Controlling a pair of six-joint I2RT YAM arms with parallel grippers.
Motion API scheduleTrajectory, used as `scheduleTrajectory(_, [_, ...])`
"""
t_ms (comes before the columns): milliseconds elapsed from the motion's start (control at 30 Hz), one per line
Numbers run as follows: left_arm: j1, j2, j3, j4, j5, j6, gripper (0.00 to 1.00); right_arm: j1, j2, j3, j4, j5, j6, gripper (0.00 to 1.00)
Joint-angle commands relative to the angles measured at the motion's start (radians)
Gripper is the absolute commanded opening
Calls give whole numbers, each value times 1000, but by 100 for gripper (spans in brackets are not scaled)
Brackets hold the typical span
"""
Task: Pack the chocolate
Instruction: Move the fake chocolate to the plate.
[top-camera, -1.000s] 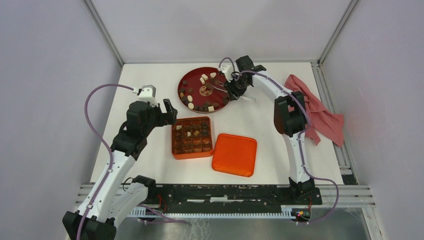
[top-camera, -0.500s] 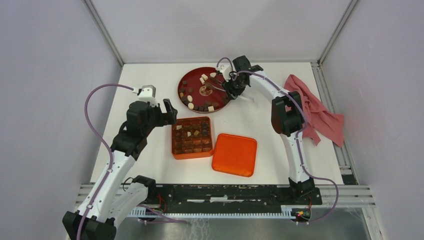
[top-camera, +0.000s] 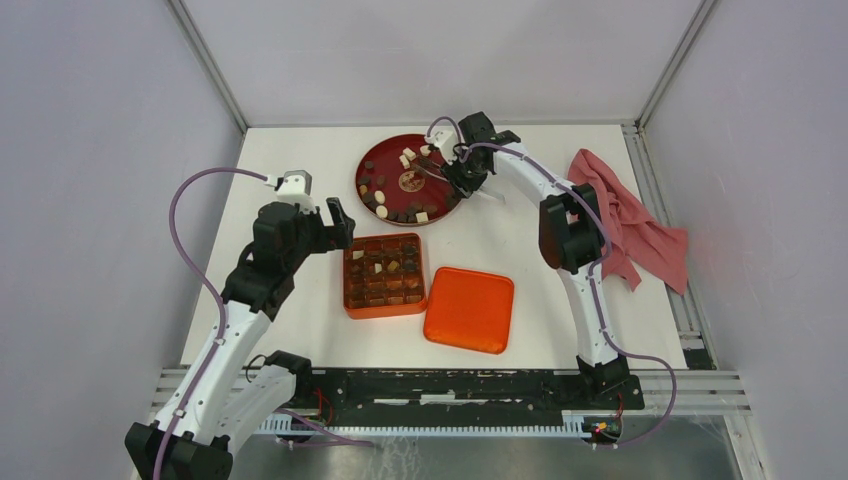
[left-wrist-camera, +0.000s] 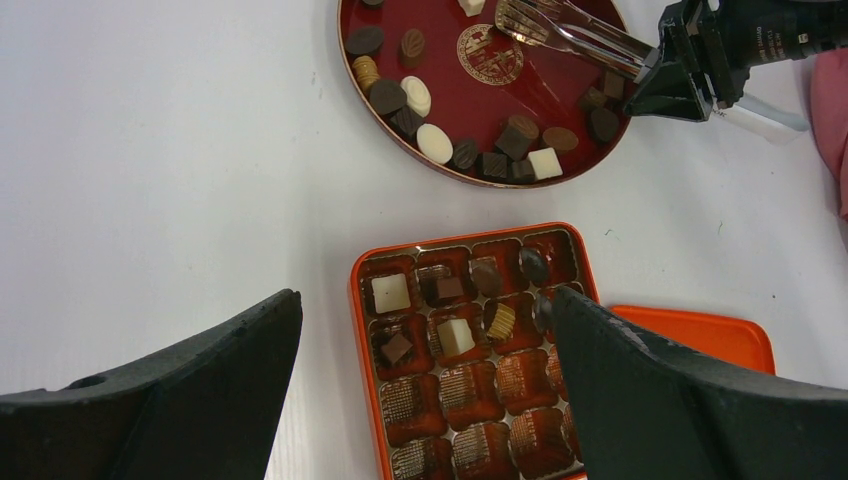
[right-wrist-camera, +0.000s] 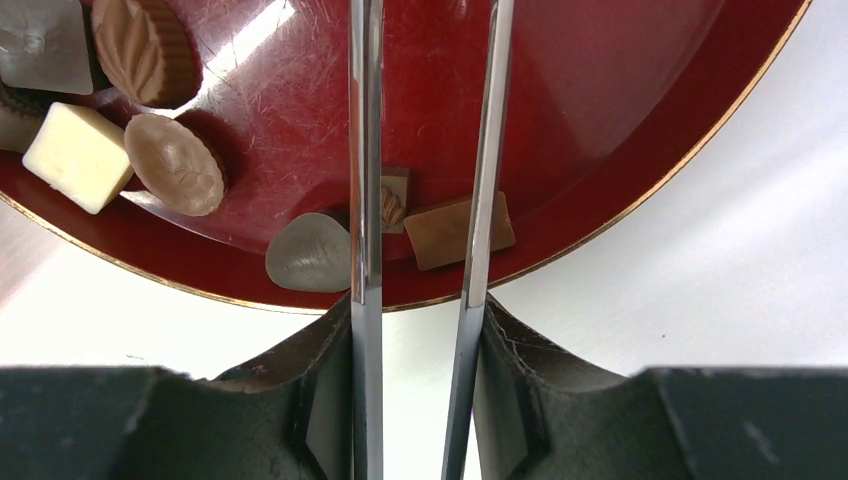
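Several chocolate pieces (top-camera: 400, 213), dark and cream-white, lie on the red plate (top-camera: 385, 160) at the back. More sit in the top rows of the orange box (top-camera: 385, 275). My right gripper (top-camera: 462, 170) is shut on metal tongs (top-camera: 430, 172) at the plate's right rim, the tongs reaching over the plate. In the right wrist view the tong arms (right-wrist-camera: 365, 150) are apart over the plate (right-wrist-camera: 600, 100), near brown pieces (right-wrist-camera: 175, 165); their tips are out of view. My left gripper (top-camera: 340, 222) is open and empty, above and left of the box (left-wrist-camera: 357, 330).
The orange lid (top-camera: 469, 309) lies flat to the right of the box. A red cloth (top-camera: 630, 225) is bunched at the table's right edge. Grey walls and metal frame rails surround the white table.
My right gripper with the tongs has shifted slightly left and farther over the plate's rim. The left arm has not moved.
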Motion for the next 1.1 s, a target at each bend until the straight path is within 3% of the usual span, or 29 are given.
scheduleTrajectory(0, [0,-8,33,31,24,30,99,10,7,54,7,17,-6,41])
scheduleTrajectory(367, [-1,-11,34,31,21,30,99,9,-64,-8,20,-10,-25,22])
scheduleTrajectory(833, [-1,-9,33,31,18,29,99,3,-246,-244,44,-50,-64,14])
scheduleTrajectory(1067, [-1,-8,31,30,15,27,99,-9,-255,-256,13,-60,-71,15])
